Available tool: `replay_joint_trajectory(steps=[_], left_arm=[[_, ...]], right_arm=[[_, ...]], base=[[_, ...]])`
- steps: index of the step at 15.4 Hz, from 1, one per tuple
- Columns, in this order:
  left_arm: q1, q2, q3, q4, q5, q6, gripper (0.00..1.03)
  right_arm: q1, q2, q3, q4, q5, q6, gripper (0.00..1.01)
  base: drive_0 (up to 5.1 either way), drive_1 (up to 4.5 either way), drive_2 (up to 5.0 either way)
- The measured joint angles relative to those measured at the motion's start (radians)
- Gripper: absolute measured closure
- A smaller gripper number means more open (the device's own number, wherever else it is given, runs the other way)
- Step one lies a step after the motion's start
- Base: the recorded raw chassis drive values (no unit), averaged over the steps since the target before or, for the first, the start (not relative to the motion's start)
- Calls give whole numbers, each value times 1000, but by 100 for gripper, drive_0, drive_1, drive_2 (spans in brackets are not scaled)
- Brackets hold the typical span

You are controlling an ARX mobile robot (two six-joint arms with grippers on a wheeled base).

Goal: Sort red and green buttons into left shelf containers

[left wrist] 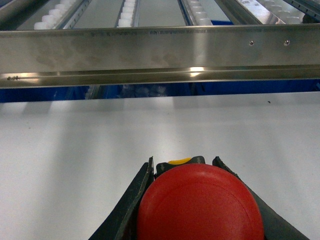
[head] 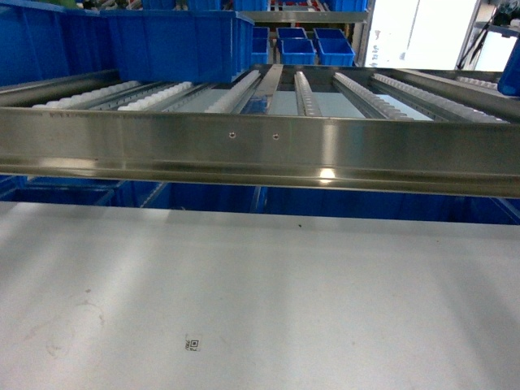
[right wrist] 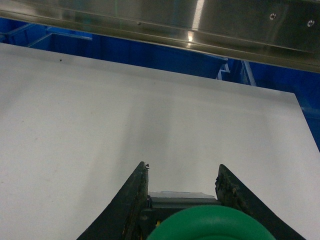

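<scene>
Red fills our left wrist view: the red button (left wrist: 200, 202) sits pinched in our left gripper (left wrist: 200, 200), fingers (left wrist: 132, 197) pressed to its sides, carried cap-up, we judge, for dropping into a bin. Our right gripper (right wrist: 202, 220) likewise pinches the green button (right wrist: 212, 225). Both hang over the white table (head: 260, 292). Beyond runs the steel rail (head: 260, 150) of the roller shelf, and on its left stand the deep blue bins (head: 175, 41), well apart from both buttons.

My left gripper (left wrist: 200, 200) clamped on red button (left wrist: 200, 205), fingers (left wrist: 131, 200) flanking cap. My right gripper (right wrist: 182, 192) clamped on green button (right wrist: 212, 225). Neither arm visible in head view.
</scene>
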Motion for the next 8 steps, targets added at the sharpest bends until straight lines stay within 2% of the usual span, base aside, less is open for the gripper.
replay_joint_trajectory(steps=[4, 8], left_arm=[[-14, 0, 0, 7, -14, 19, 72], [-21, 0, 1, 8, -11, 27, 72]], right_arm=[[0, 0, 0, 0, 0, 0, 66], [-1, 2, 0, 0, 4, 0, 66]], base=[[0, 0, 0], [-474, 218, 307]])
